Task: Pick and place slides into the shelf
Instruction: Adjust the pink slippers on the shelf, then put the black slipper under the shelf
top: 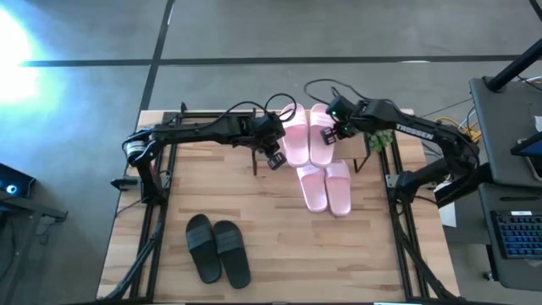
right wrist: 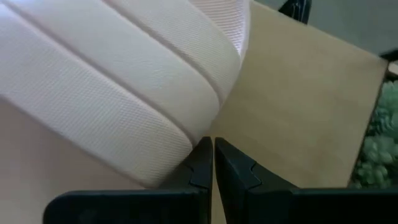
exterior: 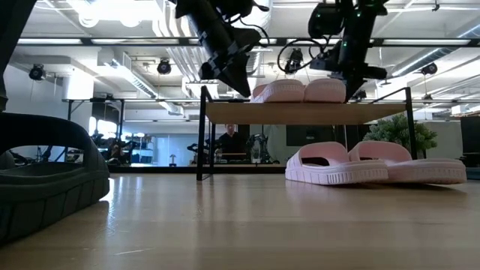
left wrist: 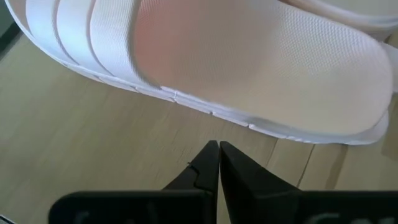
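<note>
- High view: one pink pair of slides lies on the shelf. A second pink pair lies on the worktop just in front. The black pair lies well apart.
- Low view: the shelf's board holds two pink slides.
- Left wrist view: the left pincer is clenched on nothing, near a pink slide.
- Right wrist view: the right pincer is clenched and empty, beside a pink strap.
</note>
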